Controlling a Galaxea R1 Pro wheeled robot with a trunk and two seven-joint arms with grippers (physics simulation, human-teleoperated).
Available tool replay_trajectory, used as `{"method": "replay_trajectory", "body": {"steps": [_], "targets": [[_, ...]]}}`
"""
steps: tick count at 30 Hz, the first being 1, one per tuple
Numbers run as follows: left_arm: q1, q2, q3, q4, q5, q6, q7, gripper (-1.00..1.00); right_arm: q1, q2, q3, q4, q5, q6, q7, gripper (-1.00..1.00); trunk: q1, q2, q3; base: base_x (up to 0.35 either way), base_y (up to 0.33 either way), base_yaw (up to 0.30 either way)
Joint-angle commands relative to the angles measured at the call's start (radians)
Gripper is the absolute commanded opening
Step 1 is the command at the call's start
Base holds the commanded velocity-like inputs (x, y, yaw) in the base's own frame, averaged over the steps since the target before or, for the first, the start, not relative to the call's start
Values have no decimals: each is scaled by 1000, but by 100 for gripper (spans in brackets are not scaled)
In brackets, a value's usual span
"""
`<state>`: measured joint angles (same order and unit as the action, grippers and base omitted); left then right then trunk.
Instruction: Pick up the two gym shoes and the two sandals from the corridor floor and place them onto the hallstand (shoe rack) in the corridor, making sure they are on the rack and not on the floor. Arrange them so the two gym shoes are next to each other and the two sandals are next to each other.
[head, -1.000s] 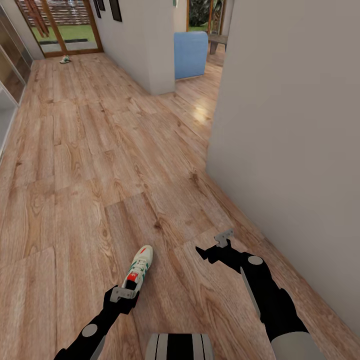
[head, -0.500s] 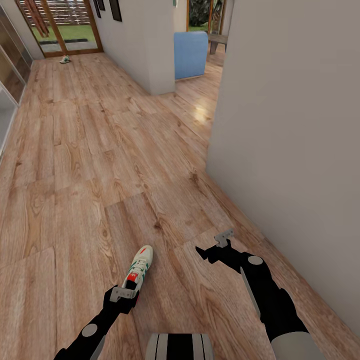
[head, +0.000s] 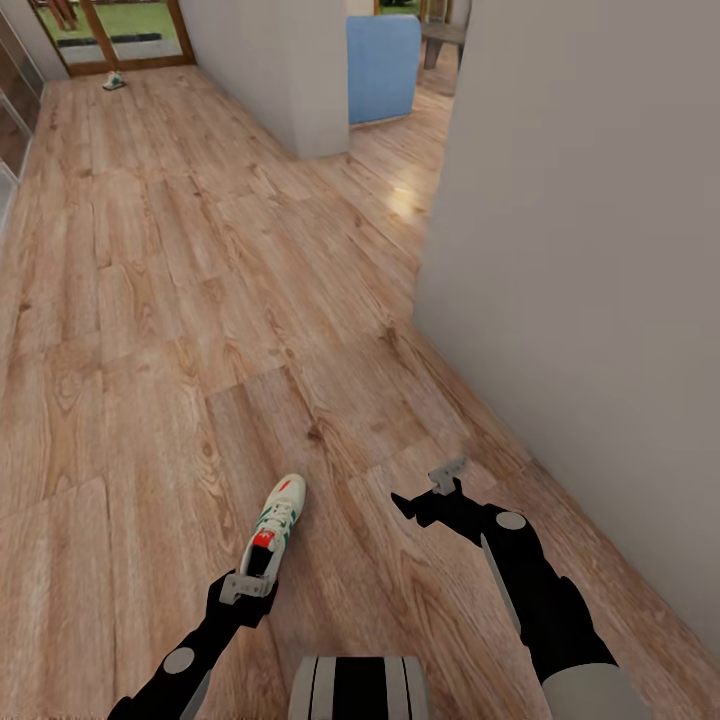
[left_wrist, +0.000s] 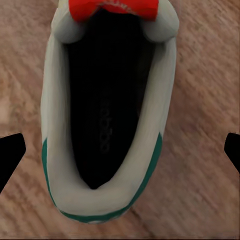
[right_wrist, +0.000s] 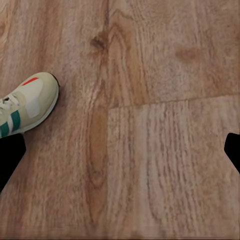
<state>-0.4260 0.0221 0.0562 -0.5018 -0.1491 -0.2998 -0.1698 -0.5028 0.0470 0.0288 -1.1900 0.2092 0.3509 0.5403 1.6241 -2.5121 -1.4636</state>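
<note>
Head view: left arm reaching forward and down at the 7 o'clock sector, left gripper (head: 246, 588) hovering at the heel of the near gym shoe (head: 272, 525). Right arm bent at the 5 o'clock sector, right gripper (head: 430, 491) pointing toward 11 o'clock above bare corridor floor (head: 200, 300), its fingers spread apart and holding nothing.

Near gym shoe lying upright on the floor planks, toe toward 12 o'clock, heel toward the left gripper, just beside it; contact not discernible. Second gym shoe (head: 113, 81) lying far off at 11 o'clock, near the glazed door (head: 110, 30) at the corridor's end, well apart from both grippers. Grey wall (head: 580, 250) along the 3 o'clock side; blue panel (head: 382, 65) at 1 o'clock beyond a wall corner.

Left wrist view: shoe opening (left_wrist: 107, 100) seen from above, dark insole, red-orange tongue patch at one end, teal trim at the other; black fingertips (left_wrist: 10, 155) at both frame edges, spread wide to either side of the shoe, released and not touching it.

Right wrist view: toe of the near gym shoe (right_wrist: 25, 105) at one edge of the frame, off to the side of the spread, released gripper; wood grain between the fingertips (right_wrist: 232, 150).
</note>
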Motion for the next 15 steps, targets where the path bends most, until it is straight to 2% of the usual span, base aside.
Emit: {"method": "replay_trajectory", "body": {"steps": [1, 6, 15], "targets": [[0, -1, 6, 0, -10, -4, -5, 100, 0, 1, -1, -2, 9, 3, 6, 100, 0, -1, -6, 0, 0, 0], [0, 0, 6, 0, -9, -4, -5, 100, 0, 1, -1, -2, 9, 3, 6, 100, 2, -2, -33, 0, 0, 0], [2, 3, 6, -18, -10, -4, -5, 100, 0, 1, -1, -2, 9, 3, 6, 100, 2, -2, -42, 0, 0, 0]]}}
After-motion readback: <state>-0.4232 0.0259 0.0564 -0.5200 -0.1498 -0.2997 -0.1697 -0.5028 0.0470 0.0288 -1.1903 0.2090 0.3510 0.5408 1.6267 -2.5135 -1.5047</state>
